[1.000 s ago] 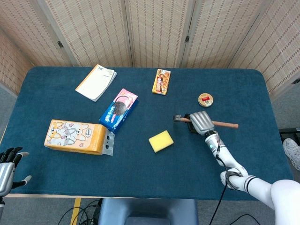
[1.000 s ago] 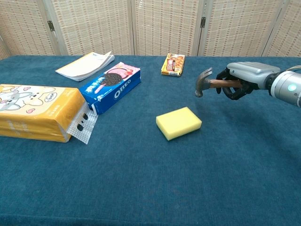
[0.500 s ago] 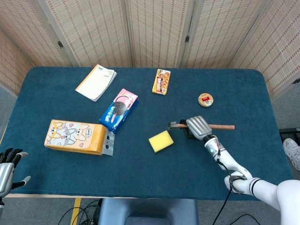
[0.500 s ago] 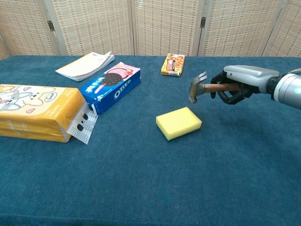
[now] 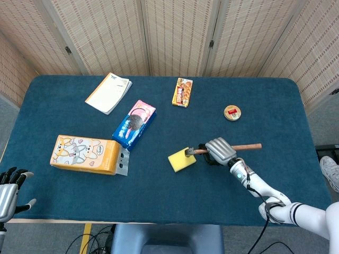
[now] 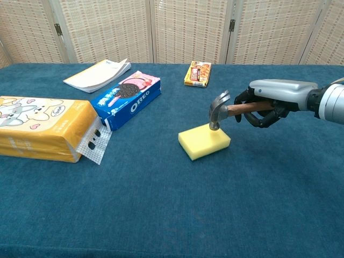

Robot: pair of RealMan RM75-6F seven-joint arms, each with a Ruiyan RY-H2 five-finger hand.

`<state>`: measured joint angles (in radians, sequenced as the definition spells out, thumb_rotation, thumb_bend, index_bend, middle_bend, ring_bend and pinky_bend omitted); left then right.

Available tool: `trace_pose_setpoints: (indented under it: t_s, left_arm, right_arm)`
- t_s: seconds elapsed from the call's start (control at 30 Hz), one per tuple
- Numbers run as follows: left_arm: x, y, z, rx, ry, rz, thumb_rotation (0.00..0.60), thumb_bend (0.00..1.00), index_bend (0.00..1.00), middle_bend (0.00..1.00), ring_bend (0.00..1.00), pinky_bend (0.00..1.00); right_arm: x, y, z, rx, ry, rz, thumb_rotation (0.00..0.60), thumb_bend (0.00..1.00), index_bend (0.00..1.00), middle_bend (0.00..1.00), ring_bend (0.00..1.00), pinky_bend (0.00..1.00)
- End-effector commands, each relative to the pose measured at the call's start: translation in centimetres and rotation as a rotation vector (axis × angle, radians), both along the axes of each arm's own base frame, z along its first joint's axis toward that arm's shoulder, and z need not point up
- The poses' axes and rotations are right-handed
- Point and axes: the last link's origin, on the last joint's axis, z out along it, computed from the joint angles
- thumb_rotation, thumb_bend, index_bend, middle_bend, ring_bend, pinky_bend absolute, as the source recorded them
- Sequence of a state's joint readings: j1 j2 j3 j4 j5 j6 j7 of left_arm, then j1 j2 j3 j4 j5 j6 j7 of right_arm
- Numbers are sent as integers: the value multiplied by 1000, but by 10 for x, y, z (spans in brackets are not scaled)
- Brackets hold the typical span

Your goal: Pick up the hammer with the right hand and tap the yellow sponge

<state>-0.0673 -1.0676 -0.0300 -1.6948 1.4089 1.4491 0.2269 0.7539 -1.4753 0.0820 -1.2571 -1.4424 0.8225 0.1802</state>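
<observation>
My right hand (image 6: 269,102) (image 5: 219,152) grips the wooden handle of the hammer (image 6: 224,109) (image 5: 246,146), just behind the metal head. The head points down and hovers just above the top of the yellow sponge (image 6: 203,141) (image 5: 179,160) near its far right edge. The sponge lies flat on the blue table (image 6: 161,204). In the head view the handle's free end sticks out to the right past the hand. My left hand (image 5: 9,186) shows only at the lower left edge of the head view, off the table, fingers apart and holding nothing.
A blue Oreo box (image 6: 128,99), a yellow tissue pack (image 6: 45,128) and a white notebook (image 6: 98,74) lie to the left. A small snack box (image 6: 198,73) sits at the back. A round tin (image 5: 232,112) lies beyond the hand in the head view.
My right hand has carried the hammer left and toward me. The head, earlier in the air to the sponge's right, now hovers just above the sponge. The left hand has barely moved.
</observation>
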Motion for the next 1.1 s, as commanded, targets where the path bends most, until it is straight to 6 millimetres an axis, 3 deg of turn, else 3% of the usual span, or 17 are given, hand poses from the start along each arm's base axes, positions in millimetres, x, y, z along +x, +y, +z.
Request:
trace_pose_setpoints:
  t_s: [0.03, 0.33, 0.77, 1.1]
  left_arm:
    - [0, 0, 0, 0, -1, 1, 600, 182, 326, 271, 140, 197]
    - [-3, -3, 2, 4, 0, 13, 600, 182, 327, 275, 140, 197]
    - [0, -2, 2, 4, 1, 4, 600, 182, 327, 275, 140, 197]
    - [0, -3, 2, 1, 4, 9, 600, 182, 327, 275, 140, 197]
  right_arm:
    - [1, 0, -4, 5, -2, -4, 600, 885, 698, 807, 787, 814]
    - [1, -2, -24, 23, 67, 21, 600, 886, 698, 807, 788, 814]
    - [23, 1, -1, 5, -95, 19, 600, 885, 698, 807, 792, 814]
    - [12, 1, -33, 46, 14, 15, 600, 885, 698, 807, 791, 814]
